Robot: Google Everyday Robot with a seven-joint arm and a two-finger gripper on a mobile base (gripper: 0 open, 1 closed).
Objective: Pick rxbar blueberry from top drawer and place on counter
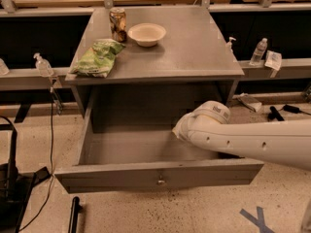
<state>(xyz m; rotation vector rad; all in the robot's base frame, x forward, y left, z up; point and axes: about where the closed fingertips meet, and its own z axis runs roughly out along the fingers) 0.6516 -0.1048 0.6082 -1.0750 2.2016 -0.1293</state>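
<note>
The top drawer (121, 177) is pulled wide open, with its small metal knob at the centre of the front. The visible part of its floor is bare grey. My white arm (209, 130) reaches in from the right, over the drawer's right side. My gripper is down inside the right part of the drawer, hidden behind the arm's rounded end. The rxbar blueberry is not visible; it may be hidden under the arm. The counter (194, 47) is the grey cabinet top above the drawer.
On the counter's left part lie a green chip bag (99, 57), a can (117, 24) and a pale bowl (146, 34). Spray bottles and a water bottle (260, 51) stand on ledges at both sides. Cables and a black stand are on the floor at left.
</note>
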